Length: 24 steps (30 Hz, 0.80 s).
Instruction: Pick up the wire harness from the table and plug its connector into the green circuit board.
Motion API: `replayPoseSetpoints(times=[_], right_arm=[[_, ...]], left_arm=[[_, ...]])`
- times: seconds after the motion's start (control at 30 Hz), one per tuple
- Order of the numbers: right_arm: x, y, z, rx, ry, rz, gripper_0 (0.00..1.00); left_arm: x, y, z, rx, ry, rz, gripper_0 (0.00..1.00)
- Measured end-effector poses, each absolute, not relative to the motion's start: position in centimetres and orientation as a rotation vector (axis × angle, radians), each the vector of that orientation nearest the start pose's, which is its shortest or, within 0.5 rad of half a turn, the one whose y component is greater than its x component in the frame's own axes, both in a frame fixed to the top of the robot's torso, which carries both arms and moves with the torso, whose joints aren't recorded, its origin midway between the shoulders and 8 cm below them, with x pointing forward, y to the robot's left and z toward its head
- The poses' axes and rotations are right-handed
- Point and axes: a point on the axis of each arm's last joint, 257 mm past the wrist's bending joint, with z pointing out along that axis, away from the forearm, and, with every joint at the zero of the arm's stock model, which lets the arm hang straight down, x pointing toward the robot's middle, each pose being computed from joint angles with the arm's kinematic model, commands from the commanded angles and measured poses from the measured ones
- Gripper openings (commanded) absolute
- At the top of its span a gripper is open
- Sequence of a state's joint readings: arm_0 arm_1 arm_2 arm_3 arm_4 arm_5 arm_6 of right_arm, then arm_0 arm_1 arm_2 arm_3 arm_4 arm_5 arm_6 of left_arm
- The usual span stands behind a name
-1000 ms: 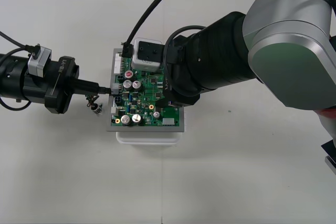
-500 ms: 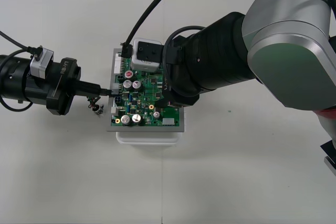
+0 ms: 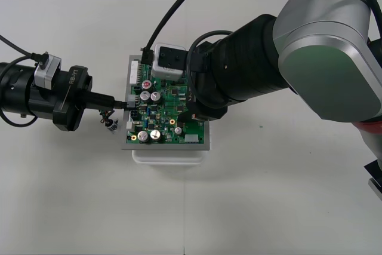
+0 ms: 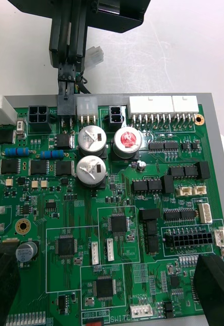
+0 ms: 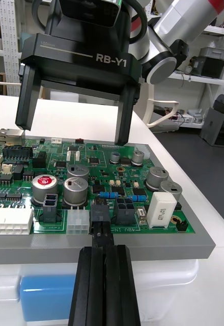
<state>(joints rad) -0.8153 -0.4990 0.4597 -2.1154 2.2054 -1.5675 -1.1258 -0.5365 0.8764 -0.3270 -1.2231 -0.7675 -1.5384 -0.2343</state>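
Note:
The green circuit board [image 3: 170,117] sits on its white base [image 3: 170,156] at mid-table. My left gripper [image 3: 124,104] reaches in level from the left, shut on the harness's black plug [image 5: 100,216]. The plug [image 4: 65,106] stands in the connector row at the board's left edge, between a white connector and a black socket, and looks seated. The harness's thin wires and clear white plastic connector hang just below the left fingers [image 4: 66,51]. My right gripper [image 3: 179,95] hovers over the board, open, its fingers [image 4: 214,288] far apart with nothing between them.
In the left wrist view the right gripper [image 5: 76,127] stands over the board's far half, with its fingers straddling it. The right arm's thick links cover the table to the board's right. Bare table lies in front of the base and to the left.
My left gripper has slid slightly right, toward the board's edge, with the plug in it. The right gripper has stayed over the board.

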Motion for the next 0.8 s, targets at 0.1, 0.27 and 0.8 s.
replayPoseSetpoints(times=[0.1,0.27,0.8], right_arm=[[40.21,2.58,-9.39,-1.759,1.608,0.112,1.00],[40.21,2.57,-9.39,-1.759,1.608,0.112,1.00],[40.11,2.62,-9.41,-1.761,1.608,0.117,1.00]], left_arm=[[38.96,15.28,-10.63,1.502,1.054,-0.989,0.00],[38.96,15.27,-10.63,1.501,1.054,-0.989,0.00],[38.94,15.18,-10.64,1.500,1.052,-0.992,0.00]])
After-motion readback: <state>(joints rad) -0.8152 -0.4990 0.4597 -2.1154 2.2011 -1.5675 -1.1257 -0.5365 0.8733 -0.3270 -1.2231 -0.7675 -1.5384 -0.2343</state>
